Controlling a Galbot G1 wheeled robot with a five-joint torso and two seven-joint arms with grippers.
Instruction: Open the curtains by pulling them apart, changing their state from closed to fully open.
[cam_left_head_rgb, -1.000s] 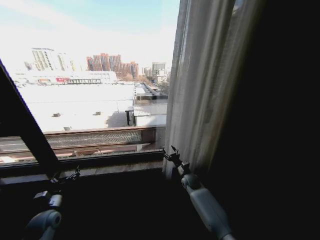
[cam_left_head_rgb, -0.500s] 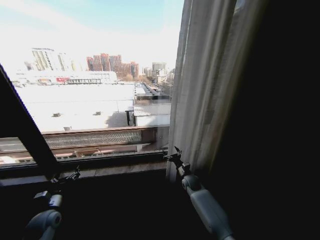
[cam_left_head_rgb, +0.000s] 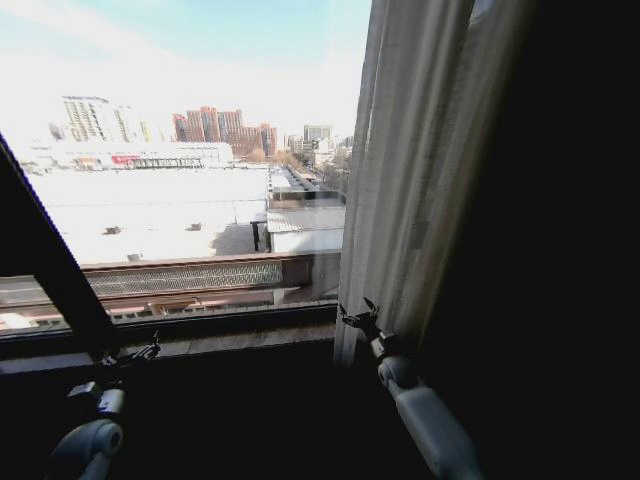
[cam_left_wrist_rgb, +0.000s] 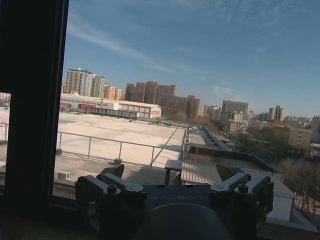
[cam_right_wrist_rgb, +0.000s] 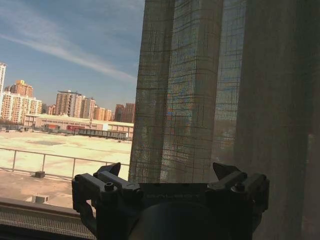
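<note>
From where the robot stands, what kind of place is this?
Probably an upper-floor room in a city building, at a big window. Rooftops and apartment towers lie outside, a sheer curtain hangs at the glass, and the right gripper sits by its edge.

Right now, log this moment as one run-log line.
task: open curtains | right claw: open, at sheer curtain edge | left claw: open, low by window frame | window: mostly uncovered
</note>
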